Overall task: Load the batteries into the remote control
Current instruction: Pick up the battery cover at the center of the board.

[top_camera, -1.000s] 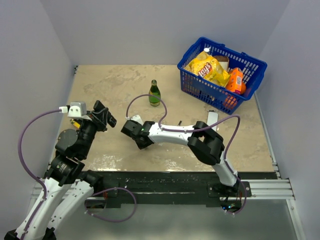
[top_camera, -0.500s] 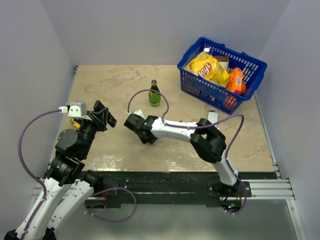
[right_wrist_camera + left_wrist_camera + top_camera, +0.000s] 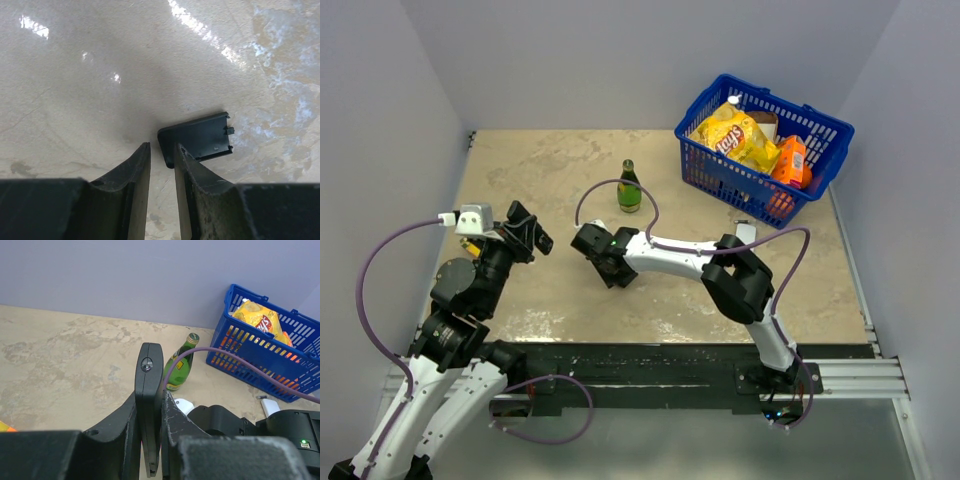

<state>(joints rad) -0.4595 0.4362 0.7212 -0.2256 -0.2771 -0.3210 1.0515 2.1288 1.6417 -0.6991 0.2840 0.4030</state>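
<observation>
Remote control [image 3: 149,371]: slim black bar, held upright and edge-on above the left edge of the counter [image 3: 550,160]. Judged to be lifted off the surface so that its back can be reached for loading.
Left claw [image 3: 149,401]: clamped on the lower part of the remote control, one finger against each flat face.
Right claw [image 3: 161,152]: low over the middle of the counter, toward the near edge. Its fingers are parted by only a narrow slit, with nothing between them.
Back cover [image 3: 197,137]: small black panel lying flat on the counter, its near corner just past the right claw's fingertips. Judged to be set aside there, leaving the battery bay exposed.
Batteries: not made out for certain in any view, so their place cannot be told.
Step in hand (judgement): the cover is off, nothing is loaded yet, and the right claw is free to fetch a cell.
Green bottle [image 3: 629,188]: upright at mid-counter, toward the far edge.
Blue basket [image 3: 730,180]: in the far right corner, holding snack packs.
White device [image 3: 745,236]: flat near the right edge, on the near side of the basket.
</observation>
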